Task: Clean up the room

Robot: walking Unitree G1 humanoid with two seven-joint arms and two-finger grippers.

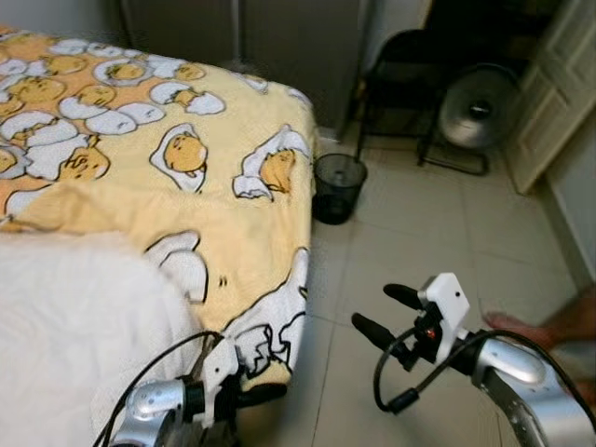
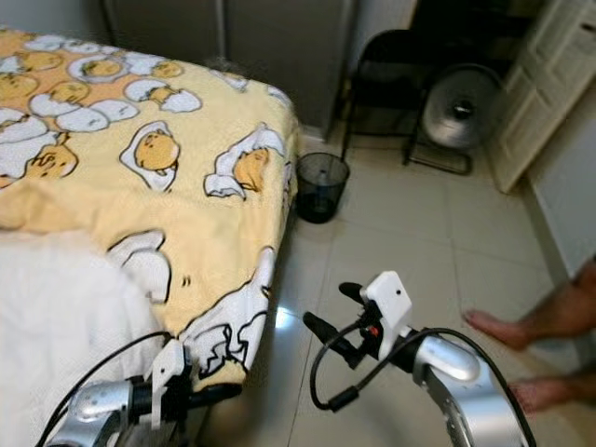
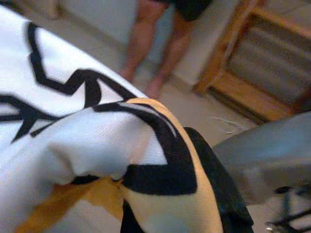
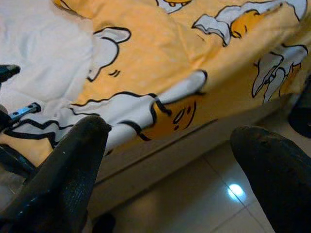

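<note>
1. Two grippers sit nearest: the left gripper (image 1: 244, 395) low at the near-left, its black fingers pinched on the near corner of the blanket (image 1: 214, 196); the left wrist view shows cloth folded over one finger (image 3: 214, 184).
2. Raised over the floor tiles (image 1: 419, 242) on the near right, the right gripper (image 1: 384, 313) has its two fingers spread well apart with nothing between them.
3. One yellow blanket printed with egg cartoons covers the bed (image 2: 56, 307); its long axis runs from near-right to far-left, and its right edge hangs down the bed's side toward the floor.
4. One white sheet patch lies bare at the near left.
5. One black mesh wastebasket (image 1: 338, 186) stands on the floor just beside the bed's far corner.
6. One round fan (image 1: 478, 109) stands far right, next to one dark folding chair (image 1: 400, 70).
7. Two bare feet (image 2: 521, 349) of a person stand at the right.
</note>
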